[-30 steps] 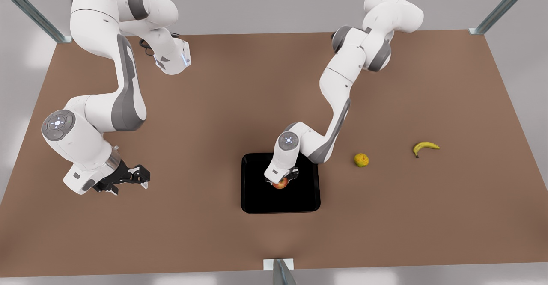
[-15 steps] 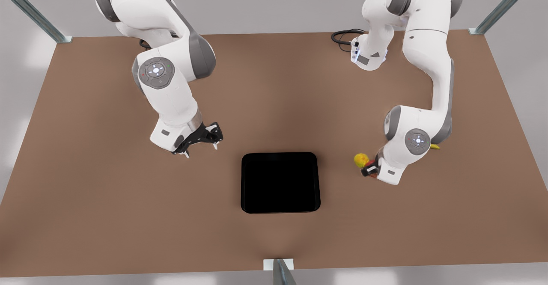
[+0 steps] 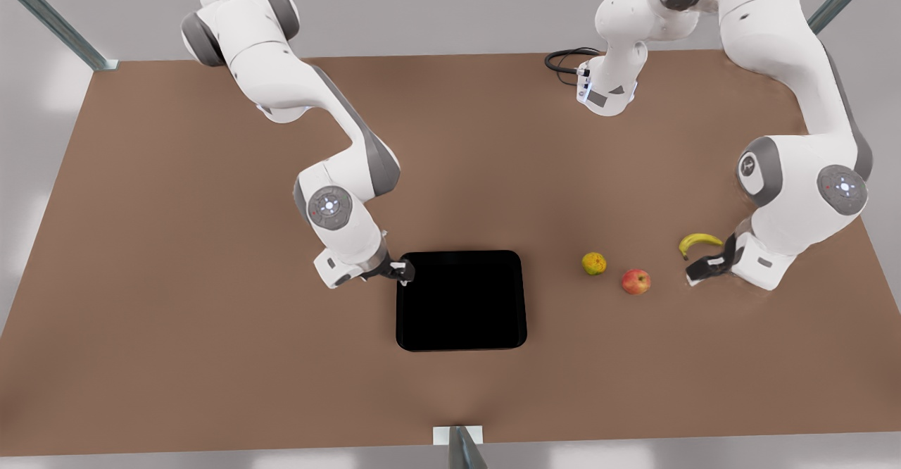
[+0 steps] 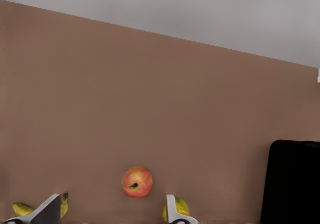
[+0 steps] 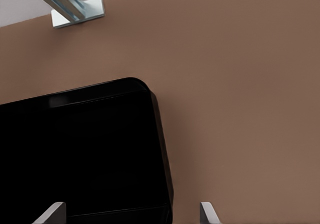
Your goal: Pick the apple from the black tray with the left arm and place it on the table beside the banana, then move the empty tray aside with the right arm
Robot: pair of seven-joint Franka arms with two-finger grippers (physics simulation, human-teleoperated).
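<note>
The apple (image 3: 635, 282) (image 4: 137, 181) rests on the brown table (image 3: 211, 314), between a yellow-green lumpy fruit (image 3: 594, 263) and the banana (image 3: 699, 242). My left gripper (image 3: 707, 266) (image 4: 111, 214) hangs open and empty just beyond the apple, on the front view's right, close to the banana's tip. The black tray (image 3: 461, 300) (image 5: 75, 154) lies empty near the table's middle. My right gripper (image 3: 402, 270) (image 5: 130, 215) is open at the tray's upper corner on the front view's left, its fingers spread across the rim there.
A black cable (image 3: 563, 60) coils by an arm base at the far edge. Grey metal posts stand at the far corners, and a bracket (image 3: 457, 435) (image 5: 77, 12) sits at the near edge. Bare tabletop stretches to the front view's left of the tray.
The left gripper carried the apple off the tray, let it go on the table near the banana and drew away. The right arm swung in to the tray's corner.
</note>
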